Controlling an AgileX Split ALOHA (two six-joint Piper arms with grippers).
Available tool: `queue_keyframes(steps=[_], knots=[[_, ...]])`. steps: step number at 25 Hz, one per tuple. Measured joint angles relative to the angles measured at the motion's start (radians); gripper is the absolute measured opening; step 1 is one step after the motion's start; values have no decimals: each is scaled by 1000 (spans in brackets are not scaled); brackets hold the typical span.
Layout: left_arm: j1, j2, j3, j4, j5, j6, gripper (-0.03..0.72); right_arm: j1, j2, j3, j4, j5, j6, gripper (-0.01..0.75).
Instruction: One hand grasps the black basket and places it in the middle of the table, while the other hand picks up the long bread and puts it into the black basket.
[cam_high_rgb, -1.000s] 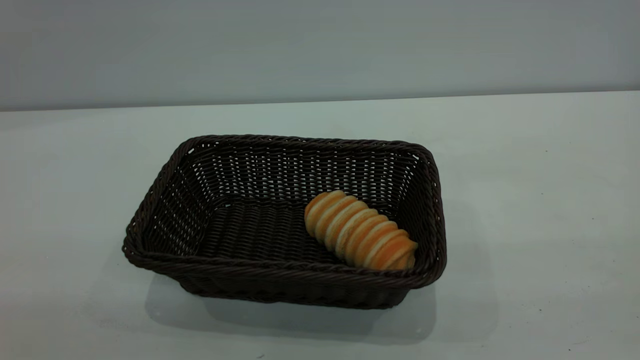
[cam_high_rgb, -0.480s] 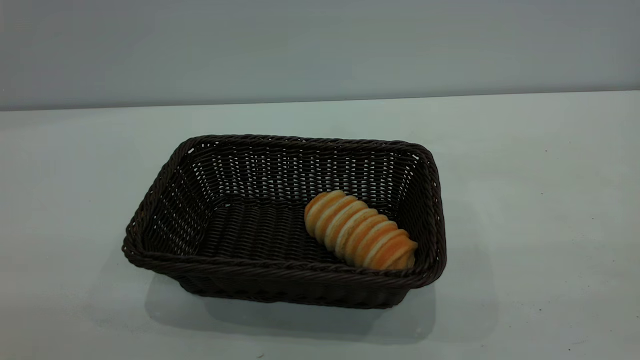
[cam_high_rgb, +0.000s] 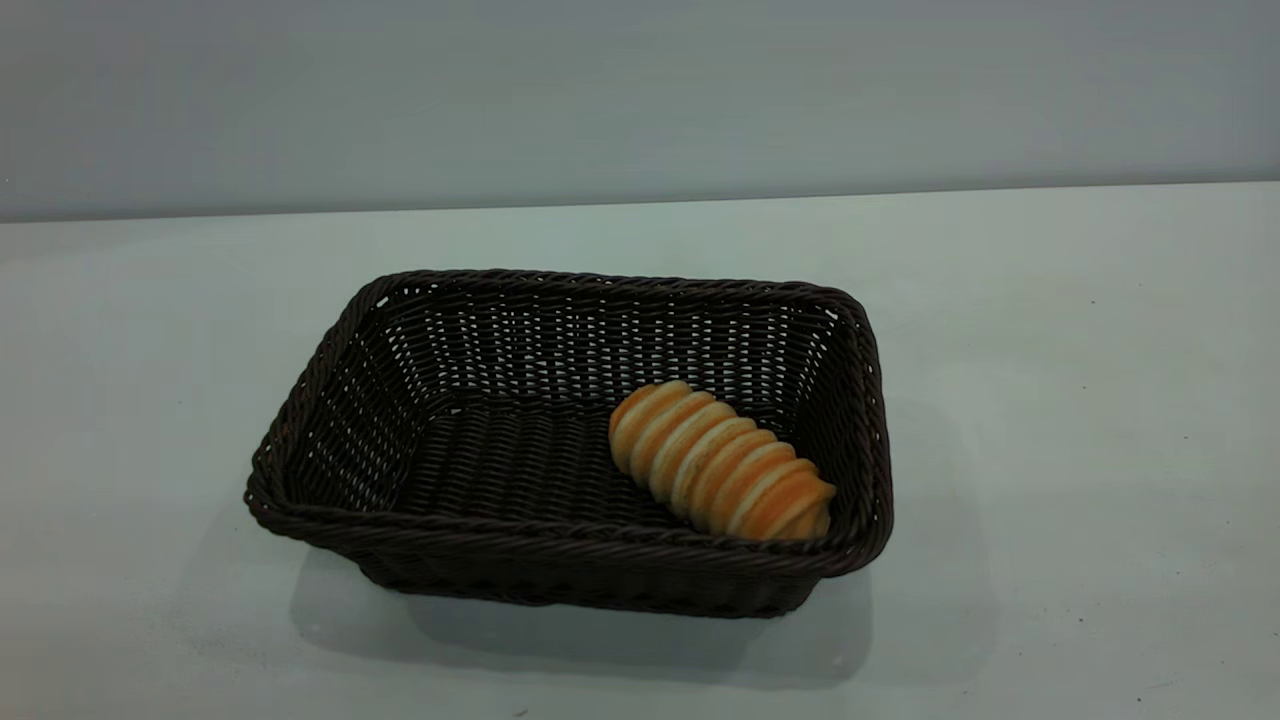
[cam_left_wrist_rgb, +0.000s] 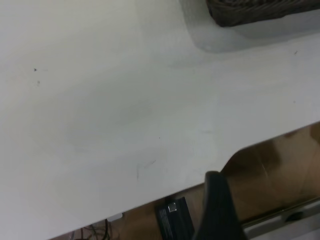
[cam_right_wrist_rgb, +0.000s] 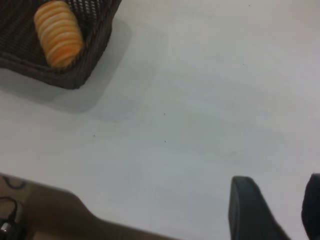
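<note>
The black basket (cam_high_rgb: 330, 380) stands in the middle of the table (cam_high_rgb: 1060, 400). The long bread (cam_high_rgb: 720, 460) lies inside it, against its right end. Neither gripper shows in the exterior view. The right wrist view shows the bread (cam_right_wrist_rgb: 59, 32) in a corner of the basket (cam_right_wrist_rgb: 75, 75). My right gripper (cam_right_wrist_rgb: 277, 182) is open and empty above bare table, well away from the basket. The left wrist view shows only a corner of the basket (cam_left_wrist_rgb: 250, 12). My left gripper (cam_left_wrist_rgb: 217, 205) hangs past the table's edge, far from the basket.
A grey wall (cam_high_rgb: 640, 90) rises behind the table. In the left wrist view the table's edge (cam_left_wrist_rgb: 210, 182) runs across, with brown floor (cam_left_wrist_rgb: 280, 170) and a small black device (cam_left_wrist_rgb: 175, 220) below it.
</note>
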Motion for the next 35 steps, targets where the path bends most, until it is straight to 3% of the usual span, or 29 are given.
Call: queue_keyframes(steps=[26,35], knots=[[8,-69,5,1,-3,-1,571,-4,0,0,0,0,14,243],[125,-233,5,0,1,-3,571,-205,0,0,0,0,14,243]])
